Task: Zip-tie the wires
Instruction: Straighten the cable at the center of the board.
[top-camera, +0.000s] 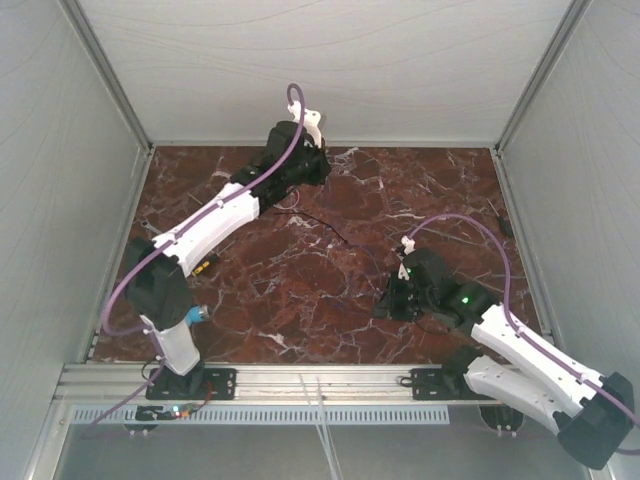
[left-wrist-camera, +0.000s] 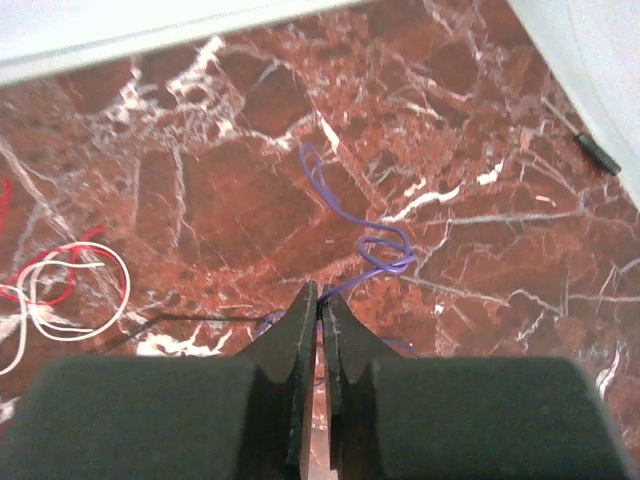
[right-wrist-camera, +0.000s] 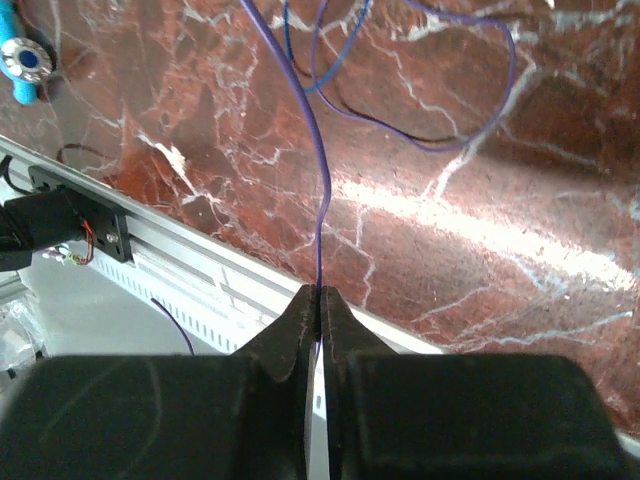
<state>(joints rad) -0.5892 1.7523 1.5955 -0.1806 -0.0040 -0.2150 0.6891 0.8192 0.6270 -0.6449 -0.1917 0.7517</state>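
Both grippers are clenched on one purple wire (right-wrist-camera: 325, 190): the left gripper (left-wrist-camera: 320, 298), apparently, by the far edge of the table (top-camera: 300, 310). The strand slants toward the near right corner, where the right gripper (right-wrist-camera: 320, 297) pinches it.

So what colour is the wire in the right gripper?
Purple. The wire shows best in the right wrist view, pinched in the right gripper.
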